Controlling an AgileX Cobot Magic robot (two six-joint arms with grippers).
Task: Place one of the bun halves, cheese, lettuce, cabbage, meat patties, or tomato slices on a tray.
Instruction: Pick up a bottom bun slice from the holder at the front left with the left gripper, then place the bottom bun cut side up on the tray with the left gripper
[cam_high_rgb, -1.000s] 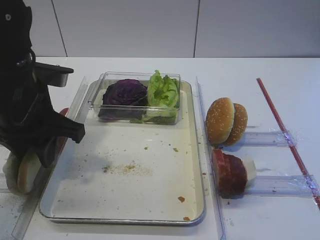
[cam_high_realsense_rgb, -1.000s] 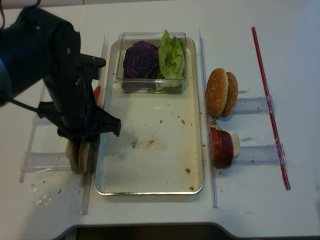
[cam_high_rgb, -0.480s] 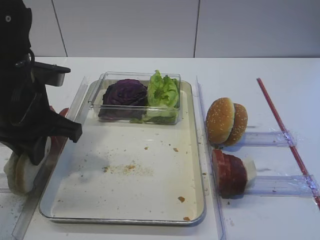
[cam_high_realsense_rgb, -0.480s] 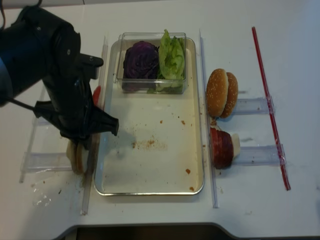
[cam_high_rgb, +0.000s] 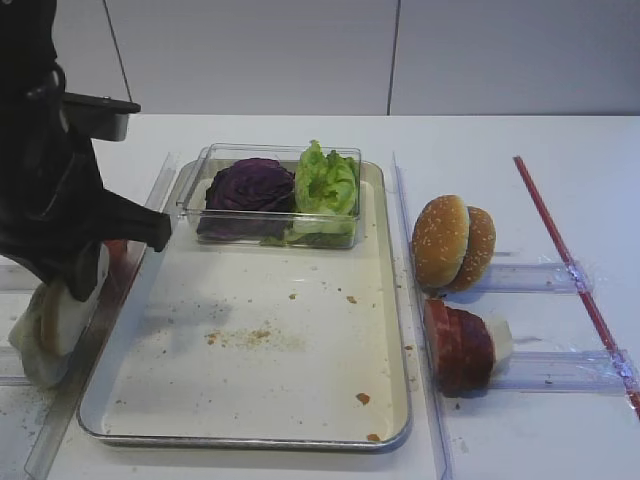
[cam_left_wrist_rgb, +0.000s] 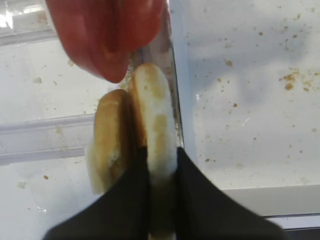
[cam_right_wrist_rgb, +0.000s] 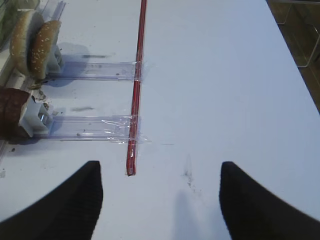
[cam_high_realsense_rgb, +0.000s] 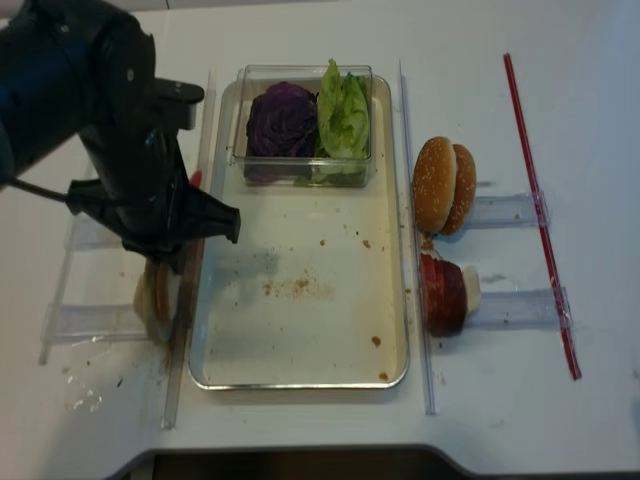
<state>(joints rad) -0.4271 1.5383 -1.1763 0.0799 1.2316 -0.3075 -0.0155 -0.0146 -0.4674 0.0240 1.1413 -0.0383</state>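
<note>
My left gripper (cam_left_wrist_rgb: 161, 167) is shut on a flat pale bun half (cam_left_wrist_rgb: 156, 120) standing on edge, just left of the tray's (cam_high_rgb: 250, 440) left rim. A second bun half (cam_left_wrist_rgb: 107, 140) leans against it on the left. From the high views the dark arm covers most of the held bun half (cam_high_rgb: 62, 318) (cam_high_realsense_rgb: 155, 295). Red tomato slices (cam_left_wrist_rgb: 105, 35) stand just beyond. Purple cabbage (cam_high_rgb: 250, 185) and green lettuce (cam_high_rgb: 325, 180) sit in a clear box at the tray's far end. Meat patties (cam_high_rgb: 455, 345) stand right of the tray. Cheese is out of view. My right gripper (cam_right_wrist_rgb: 160, 200) is open over bare table.
Two sesame bun tops (cam_high_rgb: 452, 242) stand on edge right of the tray. Clear plastic rails (cam_high_rgb: 545, 372) lie on both sides. A red strip (cam_right_wrist_rgb: 136, 90) runs along the table on the right. Crumbs dot the tray floor (cam_high_realsense_rgb: 300, 290).
My left gripper closed on the bun half and has risen a little with it. The right gripper has not moved.
</note>
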